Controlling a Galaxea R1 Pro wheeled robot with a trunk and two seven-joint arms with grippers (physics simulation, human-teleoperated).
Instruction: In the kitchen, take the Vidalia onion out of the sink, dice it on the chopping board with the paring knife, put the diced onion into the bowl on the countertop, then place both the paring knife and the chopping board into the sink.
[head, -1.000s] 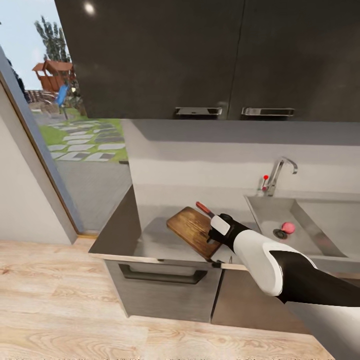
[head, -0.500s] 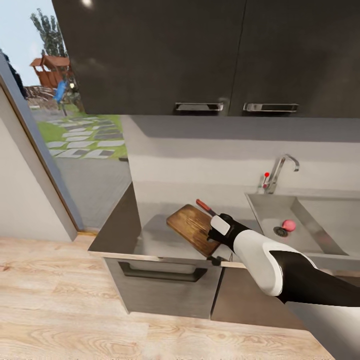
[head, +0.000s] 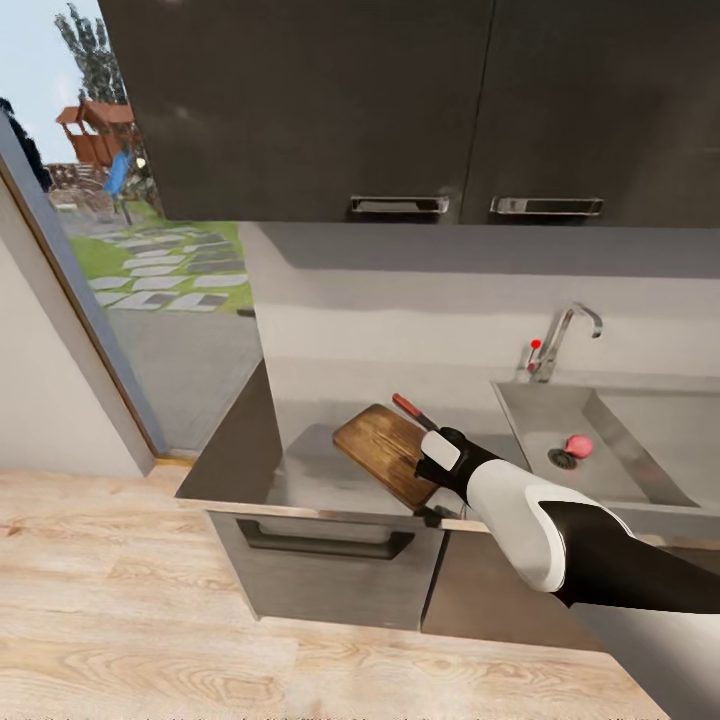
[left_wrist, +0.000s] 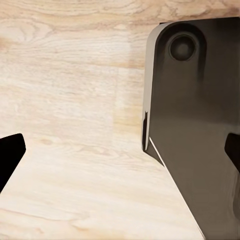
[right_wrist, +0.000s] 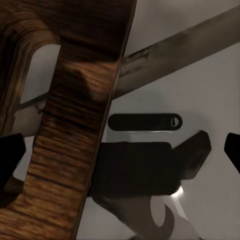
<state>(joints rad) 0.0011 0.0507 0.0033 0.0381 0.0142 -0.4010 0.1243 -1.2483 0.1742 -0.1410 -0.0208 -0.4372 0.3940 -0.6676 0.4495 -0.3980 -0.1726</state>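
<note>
The brown chopping board (head: 382, 448) lies on the grey countertop (head: 300, 470), left of the sink (head: 610, 470). The paring knife (head: 411, 410) rests at the board's far edge, red handle pointing away. My right gripper (head: 432, 490) is at the board's near right corner. In the right wrist view the right gripper (right_wrist: 120, 150) stands open, with the board's edge (right_wrist: 75, 130) between its spread fingers. The pink Vidalia onion (head: 578, 446) sits in the basin by the drain. Over the wood floor, my left gripper (left_wrist: 120, 155) is open and holds nothing. The bowl is out of view.
A chrome tap (head: 562, 338) with a red knob stands behind the sink. Dark upper cabinets (head: 400, 110) hang above the counter. Below the board is a drawer front with a bar handle (head: 325, 545). A glass door (head: 120, 280) stands to the left. The robot's dark base (left_wrist: 195, 125) is beside the left gripper.
The whole head view has shifted slightly, so the camera moved. My right gripper stays at the board's corner, and board, knife and onion keep their places.
</note>
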